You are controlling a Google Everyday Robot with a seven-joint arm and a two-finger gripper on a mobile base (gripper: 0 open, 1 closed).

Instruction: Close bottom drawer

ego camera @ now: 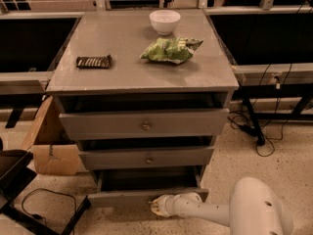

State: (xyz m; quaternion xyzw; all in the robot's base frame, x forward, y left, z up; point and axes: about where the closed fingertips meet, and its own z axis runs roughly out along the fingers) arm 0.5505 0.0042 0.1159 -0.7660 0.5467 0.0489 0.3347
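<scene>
Gripper (157, 205) sits low at the front panel of the bottom drawer (122, 198), near the panel's ctr, touching or just beside it. Open/closed state: cannot tell. Bottom drawer is out past the two above, dark interior exposed behind its slim front.

Arm (234, 212): white, enters from lower R of view, forearm approx. horizontal just above the floor (279, 155), wrist end toward the drawer.

Middle drawer (146, 158) and top drawer (144, 124) also stand part open, each w/ a round knob.

Cabinet top (122, 75), grey, carries a white bowl (165, 21) at rear, a green bag (171, 49) just in front of it, and a dark bar (94, 61) at L.

Cardboard box (49, 151) stands L of the cabinet. Cables (257, 129) lie on the speckled floor at R.
</scene>
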